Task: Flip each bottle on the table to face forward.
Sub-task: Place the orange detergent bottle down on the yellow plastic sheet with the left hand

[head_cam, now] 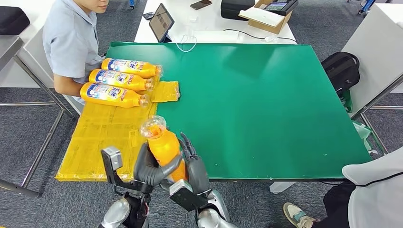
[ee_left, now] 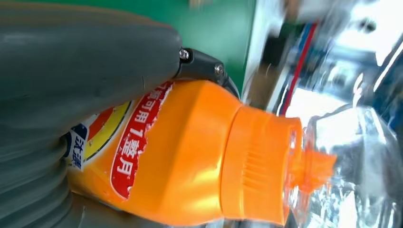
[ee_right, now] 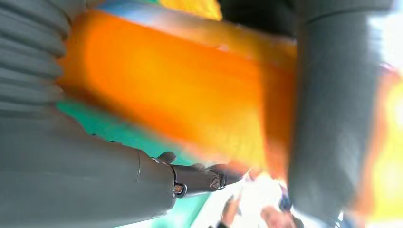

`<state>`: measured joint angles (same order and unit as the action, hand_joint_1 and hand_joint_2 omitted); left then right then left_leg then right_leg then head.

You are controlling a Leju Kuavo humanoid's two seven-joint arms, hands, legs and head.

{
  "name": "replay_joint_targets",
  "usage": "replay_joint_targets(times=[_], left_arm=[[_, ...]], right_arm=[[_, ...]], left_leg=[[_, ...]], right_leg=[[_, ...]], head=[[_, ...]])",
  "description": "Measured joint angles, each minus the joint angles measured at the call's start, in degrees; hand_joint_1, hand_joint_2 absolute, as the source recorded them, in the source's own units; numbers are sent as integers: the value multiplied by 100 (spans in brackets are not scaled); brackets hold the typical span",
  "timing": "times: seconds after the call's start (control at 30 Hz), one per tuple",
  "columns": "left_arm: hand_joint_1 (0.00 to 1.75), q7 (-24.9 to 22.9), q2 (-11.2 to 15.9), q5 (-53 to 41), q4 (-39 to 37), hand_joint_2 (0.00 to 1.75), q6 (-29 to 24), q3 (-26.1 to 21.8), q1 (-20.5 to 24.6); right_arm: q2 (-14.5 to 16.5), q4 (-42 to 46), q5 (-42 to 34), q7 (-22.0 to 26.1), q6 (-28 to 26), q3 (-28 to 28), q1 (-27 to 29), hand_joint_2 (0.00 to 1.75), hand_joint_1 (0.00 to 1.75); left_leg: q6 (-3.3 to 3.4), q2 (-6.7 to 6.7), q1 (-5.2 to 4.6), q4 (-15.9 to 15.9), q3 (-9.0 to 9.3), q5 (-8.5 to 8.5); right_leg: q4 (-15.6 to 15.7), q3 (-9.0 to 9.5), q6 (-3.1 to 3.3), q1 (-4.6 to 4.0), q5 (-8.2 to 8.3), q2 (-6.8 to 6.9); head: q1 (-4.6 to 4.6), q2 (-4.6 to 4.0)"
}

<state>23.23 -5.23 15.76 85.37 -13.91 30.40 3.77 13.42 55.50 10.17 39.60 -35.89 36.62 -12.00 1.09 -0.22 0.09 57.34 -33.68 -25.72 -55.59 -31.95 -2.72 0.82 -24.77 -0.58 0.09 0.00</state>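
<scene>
An orange bottle (head_cam: 164, 147) with a clear cap stands tilted above the table's near edge, cap pointing away from me. My left hand (head_cam: 148, 168) grips its lower body, thumb wrapped across the front. The left wrist view shows the bottle (ee_left: 190, 156) close up, with its red and blue label under my left hand (ee_left: 71, 71). My right hand (head_cam: 192, 164) lies against the bottle's right side with fingers spread upward. In the blurred right wrist view, green table shows between the right hand's thumb (ee_right: 199, 178) and the bottle (ee_right: 166, 90). Three more bottles (head_cam: 116, 78) lie label-up on the yellow mat (head_cam: 102, 137).
A person (head_cam: 71, 40) sits at the table's left, an arm next to the lying bottles. Another person's leg and shoe (head_cam: 297, 213) are at the lower right. The green table (head_cam: 266, 104) spreads to the right. A tablet (head_cam: 161, 21) and a box (head_cam: 268, 14) sit beyond it.
</scene>
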Motion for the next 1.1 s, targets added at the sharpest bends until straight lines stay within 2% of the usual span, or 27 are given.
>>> replay_joint_targets(times=[0.2,0.5,0.7,0.8,0.9,1.0,1.1], left_arm=[[175,274,353,-1105,328,175,-623,-530,163],[175,220,721,-1920,799,175,-885,-1286,147],[175,-369,847,-3560,678,175,-979,-1390,214],[175,-490,872,-3870,495,175,-968,-1393,284],[175,-859,878,-4824,23,175,-833,-1361,512],[175,-1081,825,-5776,-1030,175,-750,-1286,936],[175,-1079,693,-6081,-2059,175,-940,-1262,1364]], right_arm=[[-208,845,-68,43,-269,-142,307,0,0],[-400,1746,16,44,-389,-709,956,0,0],[-390,2162,124,44,-395,-1020,1205,0,0],[-384,2304,114,44,-395,-1116,1277,0,0],[-377,2359,-7,44,-378,-1151,1289,0,0],[-362,2347,-171,44,-265,-1118,1238,0,0],[-334,2307,-253,44,-192,-1024,1189,0,0]], left_leg=[[-5,-3,4,0,3,4],[-4,-3,2,-1,-2,3],[-4,-3,2,0,0,4],[-4,-1,2,0,1,4],[-4,-9,2,0,2,4],[-3,-8,2,0,2,6],[-3,-4,2,0,4,8]], right_leg=[[-3,0,0,-3,0,5],[-2,-1,1,-1,-1,4],[-1,-1,1,-1,0,5],[-2,-2,1,-1,0,3],[-1,-1,1,-1,0,12],[-2,-1,1,-1,1,16],[-3,1,1,0,3,15]], head=[[-2,0],[-1,0],[-1,0],[-1,0],[-1,0],[-1,0],[-1,0]])
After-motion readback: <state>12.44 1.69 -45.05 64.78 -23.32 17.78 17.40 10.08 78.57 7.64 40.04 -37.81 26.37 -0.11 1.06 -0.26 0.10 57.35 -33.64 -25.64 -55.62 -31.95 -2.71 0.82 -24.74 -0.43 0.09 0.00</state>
